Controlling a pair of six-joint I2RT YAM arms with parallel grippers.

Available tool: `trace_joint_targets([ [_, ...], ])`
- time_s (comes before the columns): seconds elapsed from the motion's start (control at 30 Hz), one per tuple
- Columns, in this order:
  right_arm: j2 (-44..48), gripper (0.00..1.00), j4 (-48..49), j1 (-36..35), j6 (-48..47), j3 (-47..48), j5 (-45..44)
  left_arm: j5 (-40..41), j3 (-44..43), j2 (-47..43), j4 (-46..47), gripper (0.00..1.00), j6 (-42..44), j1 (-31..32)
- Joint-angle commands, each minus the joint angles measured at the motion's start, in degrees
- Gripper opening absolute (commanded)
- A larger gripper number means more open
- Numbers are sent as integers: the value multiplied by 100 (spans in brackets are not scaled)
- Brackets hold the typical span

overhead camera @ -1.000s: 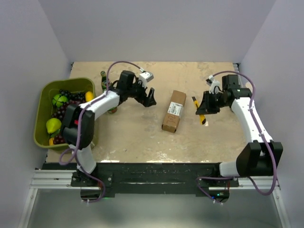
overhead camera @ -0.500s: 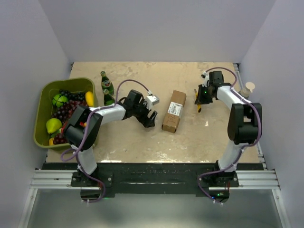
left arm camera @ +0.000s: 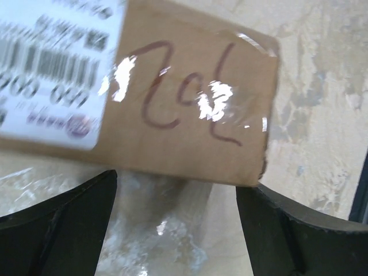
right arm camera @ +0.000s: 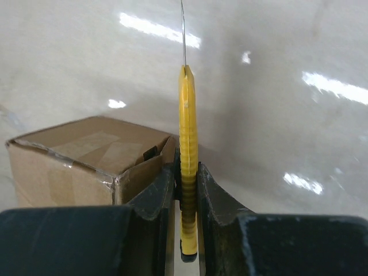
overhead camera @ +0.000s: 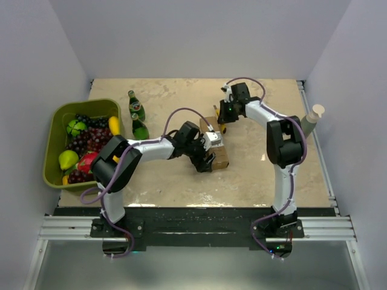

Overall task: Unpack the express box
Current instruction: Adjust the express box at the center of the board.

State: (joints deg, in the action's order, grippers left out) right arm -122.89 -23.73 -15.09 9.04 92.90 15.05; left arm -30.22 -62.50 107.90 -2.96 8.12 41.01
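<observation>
The express box (left arm camera: 190, 144) is matt brown cardboard under glossy clear tape (left arm camera: 215, 98) (it throws back white glare); its label (left arm camera: 52, 69) is white printed paper. The table (right arm camera: 287, 86) looks like smooth, mottled beige stone with a sheen. The utility knife (right arm camera: 187, 132) is yellow plastic with a thin metal blade (right arm camera: 184, 29).

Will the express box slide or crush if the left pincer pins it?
The express box looks stiff and flat-sided, so it probably won't roll. Its glossy tape and the smooth table suggest it may slide when pushed.
</observation>
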Motion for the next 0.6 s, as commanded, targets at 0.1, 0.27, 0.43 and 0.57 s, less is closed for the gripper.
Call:
trace_joint_targets([
  [0.1,-314,0,482,-538,432,772,762,-378,-158,-409,-361,88,-240,354],
  [0.27,-648,0,737,-820,581,1151,886,-705,404,-997,-705,88,-443,372],
  [0.43,-193,0,624,-636,335,1494,640,-915,608,-1955,-1399,89,339,92],
  [0.57,809,0,159,75,405,1091,491,-908,5,-2537,-1434,92,611,-839],
])
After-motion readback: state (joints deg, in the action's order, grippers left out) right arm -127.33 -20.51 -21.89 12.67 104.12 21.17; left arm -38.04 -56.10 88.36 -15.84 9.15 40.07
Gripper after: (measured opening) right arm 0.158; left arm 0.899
